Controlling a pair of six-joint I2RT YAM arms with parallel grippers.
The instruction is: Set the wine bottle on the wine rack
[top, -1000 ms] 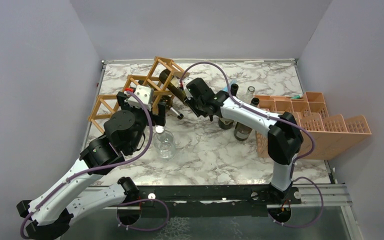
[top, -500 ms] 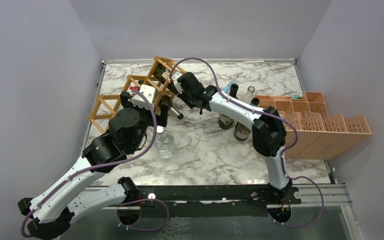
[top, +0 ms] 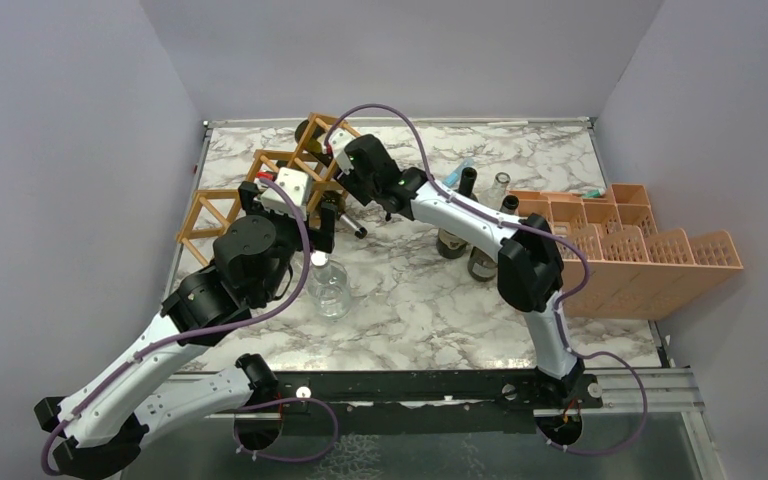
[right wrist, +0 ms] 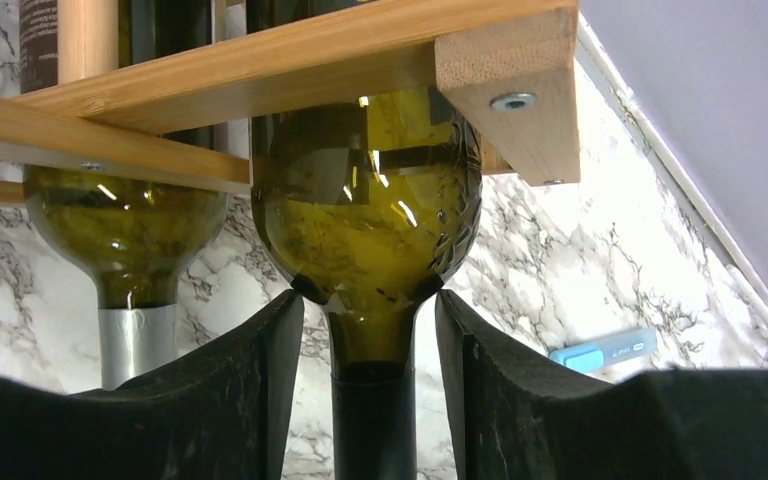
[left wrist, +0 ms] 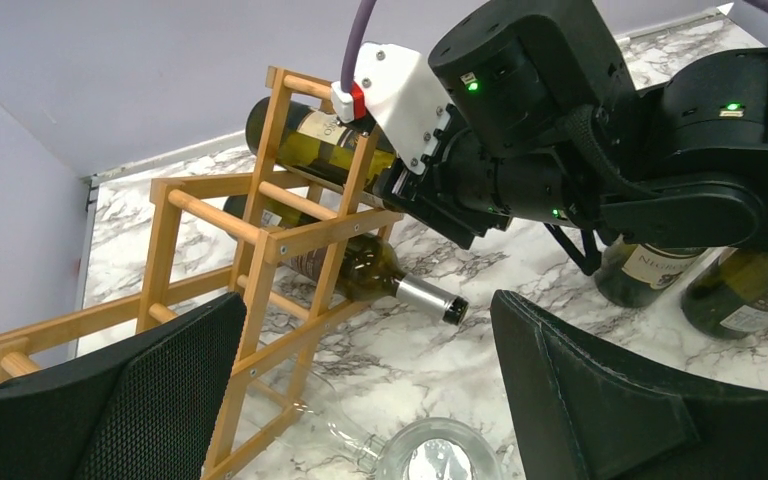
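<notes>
The wine rack (top: 200,212), a light wooden lattice, stands at the table's far left. A dark green wine bottle (right wrist: 365,200) lies in its top opening (left wrist: 305,140), neck pointing out towards my right gripper (right wrist: 368,297). The right gripper is open. Its fingers flank the bottle's neck just below the shoulder, with a gap showing on each side. A second bottle (left wrist: 360,265) lies in the rack one opening lower, its silver-capped neck sticking out. My left gripper (left wrist: 365,330) hangs wide open in front of the rack (left wrist: 260,215) with nothing between its fingers.
A clear glass bottle (top: 328,285) stands on the marble just under the left gripper. Two dark bottles (top: 455,215) stand upright mid-table beside a salmon-pink crate (top: 640,250) at the right. A blue marker (right wrist: 605,350) lies near the back wall.
The right arm has pushed the wine bottle further into the rack's top opening, towards the far left. Its jaws, shut on the neck before, have opened. The left arm barely moved.
</notes>
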